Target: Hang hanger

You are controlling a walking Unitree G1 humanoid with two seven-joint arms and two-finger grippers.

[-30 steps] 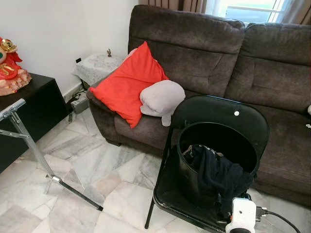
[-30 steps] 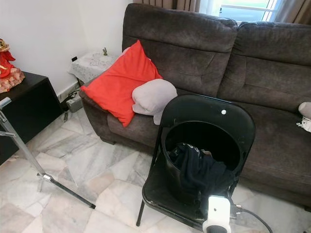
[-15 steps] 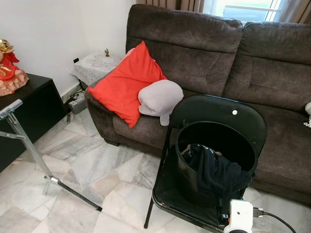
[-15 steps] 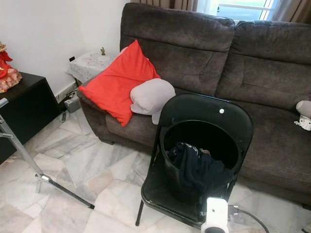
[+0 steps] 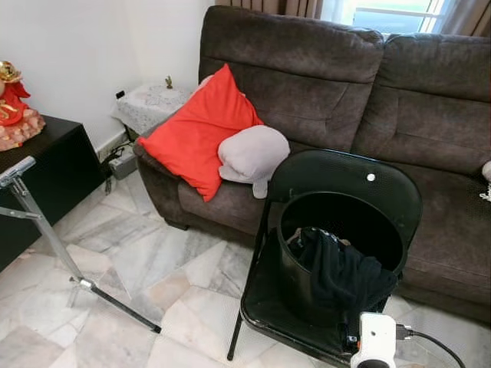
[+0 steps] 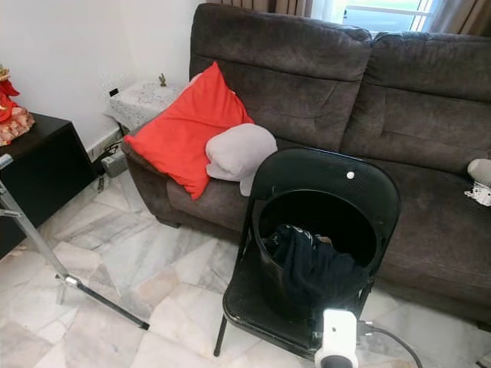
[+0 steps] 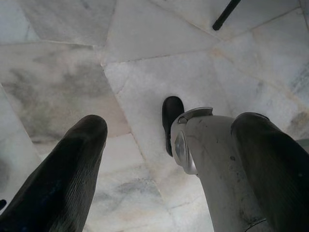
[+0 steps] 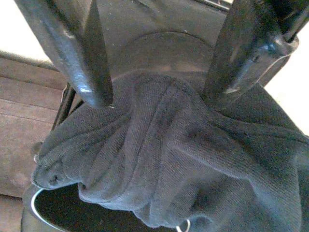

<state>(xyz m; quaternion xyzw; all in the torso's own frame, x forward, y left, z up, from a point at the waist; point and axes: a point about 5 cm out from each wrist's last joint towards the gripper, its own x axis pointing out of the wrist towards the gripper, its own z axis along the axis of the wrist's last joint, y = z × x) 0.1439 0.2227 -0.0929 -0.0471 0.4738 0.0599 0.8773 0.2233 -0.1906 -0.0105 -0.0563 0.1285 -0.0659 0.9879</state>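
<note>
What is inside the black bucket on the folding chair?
A dark garment lies in the black bucket, draped over its front rim. Whatever lies under the cloth is hidden. The right pincer hovers open in front of it.

Our right tool [image 8: 159, 72] points ahead with its two black fingers [image 8: 79, 53] spread wide apart and nothing held between them. Its white wrist unit [image 5: 376, 341] sits low on our right side, a black cable trailing from it. Our left arm hangs idle, its left tool [image 7: 169, 159] aimed straight down, the dark fingers [image 7: 67, 169] parted, with a silver part of our leg and our black foot [image 7: 172, 116] between them.
</note>
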